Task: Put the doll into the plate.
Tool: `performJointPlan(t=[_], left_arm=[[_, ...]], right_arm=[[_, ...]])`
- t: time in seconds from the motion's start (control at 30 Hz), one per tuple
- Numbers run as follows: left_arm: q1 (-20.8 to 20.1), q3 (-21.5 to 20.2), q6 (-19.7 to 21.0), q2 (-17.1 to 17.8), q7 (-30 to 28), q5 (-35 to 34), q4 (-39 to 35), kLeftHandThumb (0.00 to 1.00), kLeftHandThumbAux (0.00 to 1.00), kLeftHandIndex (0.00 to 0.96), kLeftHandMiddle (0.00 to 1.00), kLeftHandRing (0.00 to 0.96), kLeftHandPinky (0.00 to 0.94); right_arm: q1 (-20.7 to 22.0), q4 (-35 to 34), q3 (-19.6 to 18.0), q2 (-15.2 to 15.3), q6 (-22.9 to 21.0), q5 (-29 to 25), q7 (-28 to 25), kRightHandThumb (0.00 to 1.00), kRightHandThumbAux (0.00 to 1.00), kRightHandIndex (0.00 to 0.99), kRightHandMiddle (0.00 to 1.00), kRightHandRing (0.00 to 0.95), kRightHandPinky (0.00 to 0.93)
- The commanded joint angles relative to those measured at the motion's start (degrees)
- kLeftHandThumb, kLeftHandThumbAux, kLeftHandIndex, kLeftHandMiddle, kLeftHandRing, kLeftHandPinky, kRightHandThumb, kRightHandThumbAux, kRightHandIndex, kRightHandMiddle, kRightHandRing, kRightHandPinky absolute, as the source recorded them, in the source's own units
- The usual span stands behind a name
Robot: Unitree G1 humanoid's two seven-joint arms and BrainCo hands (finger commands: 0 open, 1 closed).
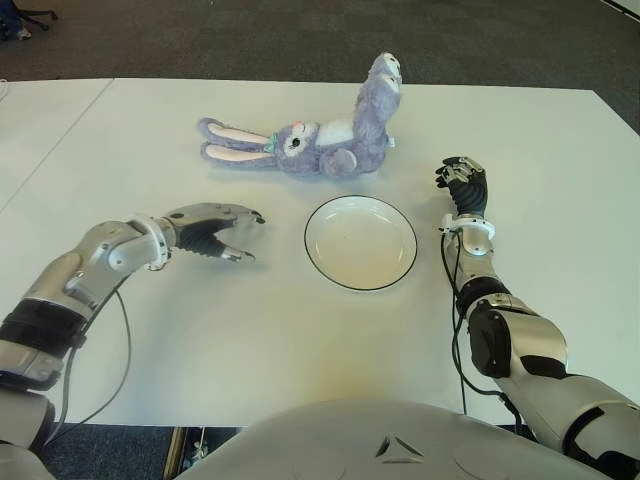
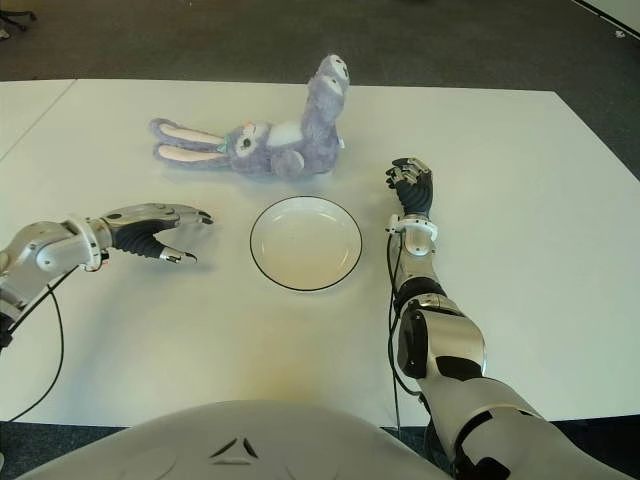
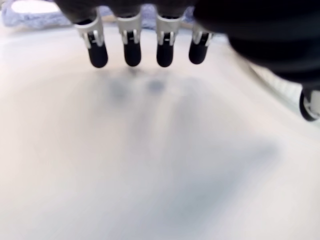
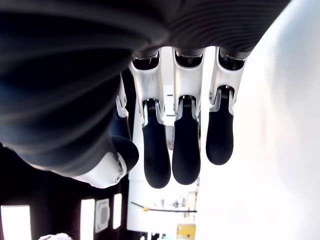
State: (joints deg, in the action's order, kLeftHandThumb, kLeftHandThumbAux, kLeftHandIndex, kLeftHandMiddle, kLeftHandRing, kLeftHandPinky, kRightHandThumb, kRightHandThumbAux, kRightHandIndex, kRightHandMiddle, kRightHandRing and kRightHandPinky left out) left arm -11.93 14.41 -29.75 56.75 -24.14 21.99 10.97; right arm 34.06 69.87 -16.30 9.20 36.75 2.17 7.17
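Currently the doll [image 1: 320, 140], a purple plush rabbit, lies on the white table [image 1: 520, 150] at its far side, just beyond the plate [image 1: 360, 242] and apart from it. Its long pink-lined ears stretch flat toward the robot's left, the head is turned on its side, and one leg sticks up and away from the robot at a tilt. The plate is white with a thin dark rim, it sits near the table's middle, and nothing is in it. The left hand [image 1: 212, 230] is out over the table to the left of the plate and well apart from the doll, palm down, with the fingers [image 3: 131, 47] loosely extended and slightly bent and the thumb under them; it holds nothing. In the left wrist view four dark fingertips hang above the bare tabletop with faint shadows under them, and a strip of the doll's purple fur shows beyond them; whether the tips touch the surface I cannot tell. The right hand [image 1: 464, 186] shows just to the right of the plate, on the near side of the doll's raised leg and apart from both. Its fingers [image 4: 186, 150] are curled, side by side and relaxed, pointing away from the robot, and they grip nothing. The right forearm runs back toward the robot's body along the table, with a black cable [image 1: 457, 330] beside it. Dark carpet [image 1: 300, 35] lies beyond the far edge.
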Motion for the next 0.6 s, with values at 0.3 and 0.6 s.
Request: performJointPlan(t=[0.3,0.6], left_arm=[[-0.2,-8.3,-2.8,-6.1,23.5,11.6,-0.8,0.251,0.259,0.000,0.000,0.000,0.000],[-8.5,-8.8,0.0,-9.6,36.5,20.6,0.8,0.271,0.306,0.000,0.000,0.000,0.000]], right_arm=[[-12.2,7.9,0.8,-5.3,-7.9,0.7,0.4,0.689,0.728,0.421,0.541,0.554,0.517],[-12.1,8.0,0.9,-5.1,-8.3,0.9,0.0,0.689,0.729,0.420,0.544,0.557,0.508]])
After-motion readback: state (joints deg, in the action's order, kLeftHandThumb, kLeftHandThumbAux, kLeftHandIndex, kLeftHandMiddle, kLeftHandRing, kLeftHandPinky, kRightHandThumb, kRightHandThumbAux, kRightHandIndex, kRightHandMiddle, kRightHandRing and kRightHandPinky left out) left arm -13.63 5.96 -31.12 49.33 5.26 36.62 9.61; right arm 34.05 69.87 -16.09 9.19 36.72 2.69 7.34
